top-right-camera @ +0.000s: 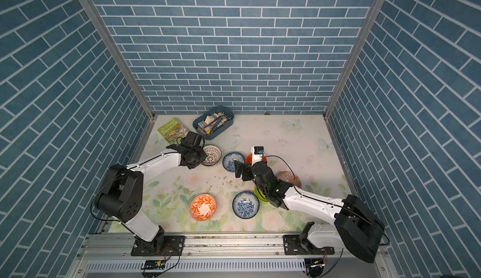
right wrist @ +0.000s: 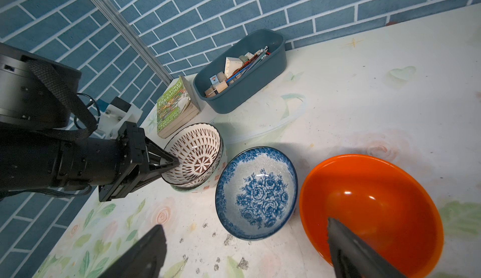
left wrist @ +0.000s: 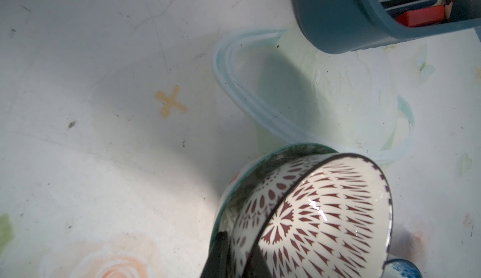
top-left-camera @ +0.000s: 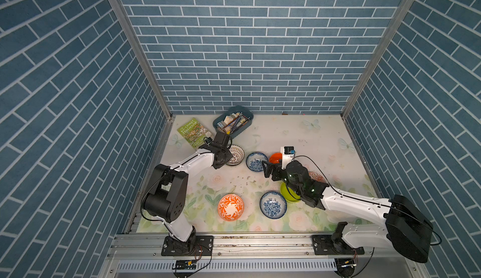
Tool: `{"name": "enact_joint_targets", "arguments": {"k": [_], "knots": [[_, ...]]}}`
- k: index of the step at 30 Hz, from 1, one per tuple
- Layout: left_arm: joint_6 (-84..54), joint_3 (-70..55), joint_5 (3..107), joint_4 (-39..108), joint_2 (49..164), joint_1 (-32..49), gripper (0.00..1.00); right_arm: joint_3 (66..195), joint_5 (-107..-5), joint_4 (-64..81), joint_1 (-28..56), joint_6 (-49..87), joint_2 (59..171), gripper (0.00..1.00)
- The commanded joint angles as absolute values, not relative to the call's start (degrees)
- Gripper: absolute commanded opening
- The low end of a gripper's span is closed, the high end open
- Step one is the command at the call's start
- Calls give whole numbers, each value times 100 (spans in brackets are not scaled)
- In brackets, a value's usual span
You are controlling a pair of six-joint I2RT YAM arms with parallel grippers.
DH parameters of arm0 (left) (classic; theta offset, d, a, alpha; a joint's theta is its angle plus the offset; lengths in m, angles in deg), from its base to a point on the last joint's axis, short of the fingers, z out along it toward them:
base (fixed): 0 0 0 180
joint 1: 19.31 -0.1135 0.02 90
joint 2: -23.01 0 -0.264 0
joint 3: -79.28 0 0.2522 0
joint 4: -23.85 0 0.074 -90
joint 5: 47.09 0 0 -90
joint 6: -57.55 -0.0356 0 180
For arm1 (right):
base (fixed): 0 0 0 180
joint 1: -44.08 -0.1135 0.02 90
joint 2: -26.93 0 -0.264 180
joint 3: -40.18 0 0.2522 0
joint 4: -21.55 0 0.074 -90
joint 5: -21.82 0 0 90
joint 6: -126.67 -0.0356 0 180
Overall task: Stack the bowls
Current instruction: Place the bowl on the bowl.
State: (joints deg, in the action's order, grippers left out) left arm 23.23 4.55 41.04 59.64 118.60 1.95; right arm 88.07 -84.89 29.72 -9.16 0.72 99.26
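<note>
Pinch from my left gripper (right wrist: 173,163) on lattice bowl (right wrist: 200,151) rim, far left, right gripper (right wrist: 244,223) stretched level, spread wide beside orange bowl (right wrist: 369,201), book (right wrist: 171,102) reads "Storey Treehouse"

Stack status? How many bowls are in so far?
Done: white lattice bowl sits tilted inside the grey-green bowl. In hand: left pincer shut on its rim; right pincer open, empty, beside the plain orange bowl. Left: six loose bowls: that orange one, two blue floral bowls, lime-green bowl, orange-white bowl, pinkish patterned bowl.
</note>
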Motion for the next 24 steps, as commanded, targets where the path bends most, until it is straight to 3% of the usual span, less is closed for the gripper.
{"name": "enact_joint_targets", "arguments": {"k": [1,24], "knots": [[2343,356,4090,5841,11822,246,16,8716,-8544,3099,-892,205,9811,98],[2349,328,4075,5880,11811,328,20,8734,-8549,3082,-892,213,9840,98]]}}
